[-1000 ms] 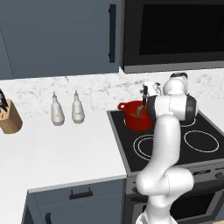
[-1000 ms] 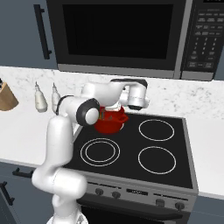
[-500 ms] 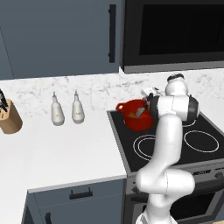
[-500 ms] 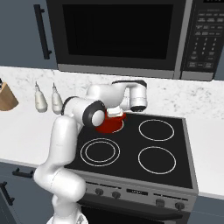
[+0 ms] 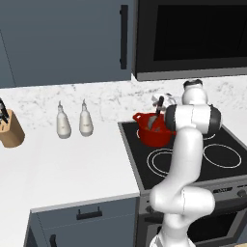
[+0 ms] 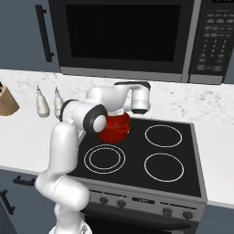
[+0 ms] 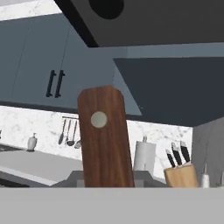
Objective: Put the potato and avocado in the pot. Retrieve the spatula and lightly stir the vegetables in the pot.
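The red pot (image 5: pixel 154 135) stands on the stove's back left burner, also seen from the other side as the pot (image 6: pixel 117 129). The spatula (image 5: pixel 158 107) leans up out of it, dark handle on top and grey blade down inside. My gripper (image 7: pixel 107 178) is shut on the spatula's brown handle (image 7: pixel 105 140), which has a grey rivet and rises close before the hand camera. My hand hangs above the back of the pot, behind the arm's big joint. The potato and avocado are hidden; I cannot see inside the pot.
Black stove top (image 6: pixel 151 151) with free burners in front and to the right. The microwave (image 6: pixel 123 36) hangs low above. Two white bottles (image 5: pixel 73 123) and a knife block (image 5: pixel 10 129) stand on the counter to the left.
The jaws have closed a little tighter on the handle. The arm has shifted slightly over the pot, with the spatula still standing in it.
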Motion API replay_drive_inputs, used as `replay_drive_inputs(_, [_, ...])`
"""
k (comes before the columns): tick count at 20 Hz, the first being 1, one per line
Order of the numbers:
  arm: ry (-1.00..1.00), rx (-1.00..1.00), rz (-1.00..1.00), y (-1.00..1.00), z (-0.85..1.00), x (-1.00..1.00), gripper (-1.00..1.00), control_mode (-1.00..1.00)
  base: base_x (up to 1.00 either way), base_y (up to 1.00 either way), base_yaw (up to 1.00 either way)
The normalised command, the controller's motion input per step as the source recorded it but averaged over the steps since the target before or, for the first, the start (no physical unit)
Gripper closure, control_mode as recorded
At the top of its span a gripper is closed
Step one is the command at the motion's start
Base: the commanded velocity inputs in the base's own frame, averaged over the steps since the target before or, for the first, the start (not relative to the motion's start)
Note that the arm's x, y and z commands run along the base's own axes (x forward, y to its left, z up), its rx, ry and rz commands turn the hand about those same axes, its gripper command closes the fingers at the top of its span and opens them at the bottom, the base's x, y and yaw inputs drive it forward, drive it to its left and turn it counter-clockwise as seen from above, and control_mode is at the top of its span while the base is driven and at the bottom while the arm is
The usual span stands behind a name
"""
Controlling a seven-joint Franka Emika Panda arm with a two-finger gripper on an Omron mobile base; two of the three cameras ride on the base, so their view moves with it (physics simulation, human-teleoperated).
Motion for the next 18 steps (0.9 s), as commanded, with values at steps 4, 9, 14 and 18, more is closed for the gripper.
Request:
replay_drive_inputs(4, [0.00,0.03,0.00,-0.44,0.00,-0.08,1.00,-1.00,0.00,0.00,0.00])
replay_drive_inputs(9, [0.08,0.00,0.00,-0.03,-0.17,0.05,1.00,-1.00,0.00,0.00,0.00])
replay_drive_inputs(14, [0.14,0.00,0.00,0.00,-0.13,0.21,1.00,-1.00,0.00,0.00,0.00])
replay_drive_inputs(18, [0.04,0.00,0.00,0.00,-0.01,0.37,1.00,-1.00,0.00,0.00,0.00])
